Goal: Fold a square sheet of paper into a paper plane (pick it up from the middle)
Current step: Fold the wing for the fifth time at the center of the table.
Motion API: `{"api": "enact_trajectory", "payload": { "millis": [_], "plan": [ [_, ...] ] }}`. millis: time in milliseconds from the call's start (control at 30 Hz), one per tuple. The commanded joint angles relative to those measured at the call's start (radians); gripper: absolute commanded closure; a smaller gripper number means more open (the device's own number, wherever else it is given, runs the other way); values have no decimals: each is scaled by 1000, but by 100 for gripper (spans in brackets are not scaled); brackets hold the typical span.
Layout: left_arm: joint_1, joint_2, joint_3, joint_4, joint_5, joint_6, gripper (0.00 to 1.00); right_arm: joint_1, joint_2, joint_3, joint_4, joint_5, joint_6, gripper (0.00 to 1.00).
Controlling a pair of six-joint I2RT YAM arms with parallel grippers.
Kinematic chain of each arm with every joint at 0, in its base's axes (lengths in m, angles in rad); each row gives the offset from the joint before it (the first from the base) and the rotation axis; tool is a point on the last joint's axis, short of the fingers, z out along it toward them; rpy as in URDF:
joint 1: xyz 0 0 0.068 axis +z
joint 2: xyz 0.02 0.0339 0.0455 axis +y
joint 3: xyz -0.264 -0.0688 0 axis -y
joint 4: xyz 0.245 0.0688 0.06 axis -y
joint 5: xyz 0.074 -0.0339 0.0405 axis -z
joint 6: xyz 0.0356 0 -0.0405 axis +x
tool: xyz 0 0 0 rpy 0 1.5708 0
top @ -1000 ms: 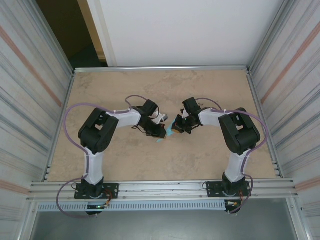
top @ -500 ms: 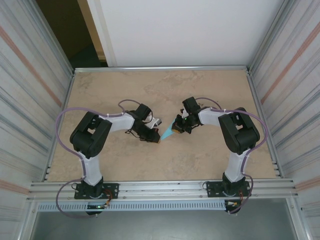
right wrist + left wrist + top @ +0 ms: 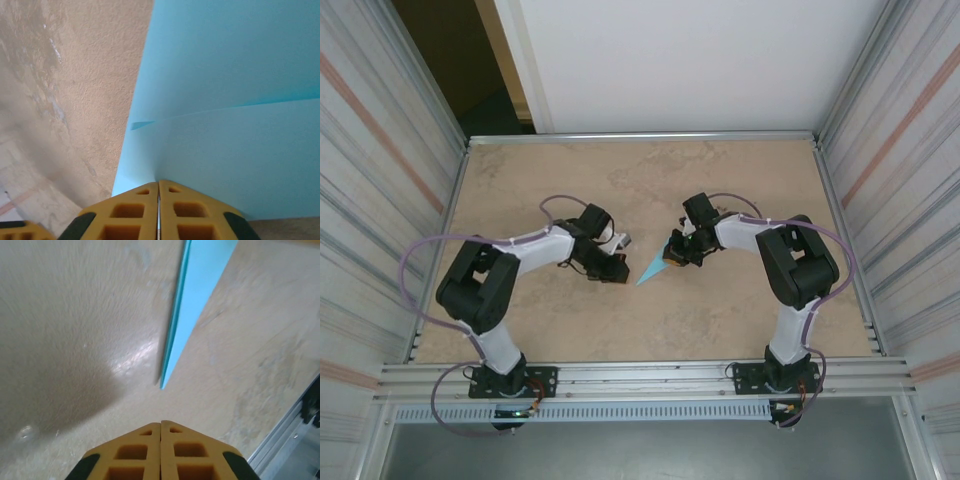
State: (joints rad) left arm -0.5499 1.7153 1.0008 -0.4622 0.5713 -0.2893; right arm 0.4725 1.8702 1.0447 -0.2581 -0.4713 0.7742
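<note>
Holding one paper plane (image 3: 652, 268) mid-worktop (image 3: 720, 180) in my right claw (image 3: 672, 255).
Top view: I count two claws and one plane, its tip pointing at my left claw (image 3: 616, 274). Left wrist: that claw (image 3: 160, 427) is pressed closed and empty, the plane's (image 3: 200, 285) tip just ahead, apart. Right wrist: my claw (image 3: 158, 184) is clamped on the plane's (image 3: 225, 100) edge.

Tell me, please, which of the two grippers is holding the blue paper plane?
The right gripper: it is shut on the paper plane at its wide end. The left gripper is shut on nothing, the plane's pointed tip lying apart ahead of it.
</note>
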Motion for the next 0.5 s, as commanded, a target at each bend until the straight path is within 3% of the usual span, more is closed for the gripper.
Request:
{"api": "enact_trajectory", "payload": {
  "millis": [0,133,300,400,467],
  "plan": [
    [16,-68,37,26,-46,-40,85,18,-88,55,-99,57,-47,84],
    [47,-141,33,43,-110,-69,71,18,-219,78,-147,131,-36,65],
    [89,-247,32,-1,-277,-82,41,56,-368,10,-185,358,9,38],
    [104,-309,25,-33,-397,-65,20,70,-412,-22,-221,459,78,32],
    [111,-337,25,-54,-446,-44,12,77,-411,-25,-252,495,140,31]
  ]
}}
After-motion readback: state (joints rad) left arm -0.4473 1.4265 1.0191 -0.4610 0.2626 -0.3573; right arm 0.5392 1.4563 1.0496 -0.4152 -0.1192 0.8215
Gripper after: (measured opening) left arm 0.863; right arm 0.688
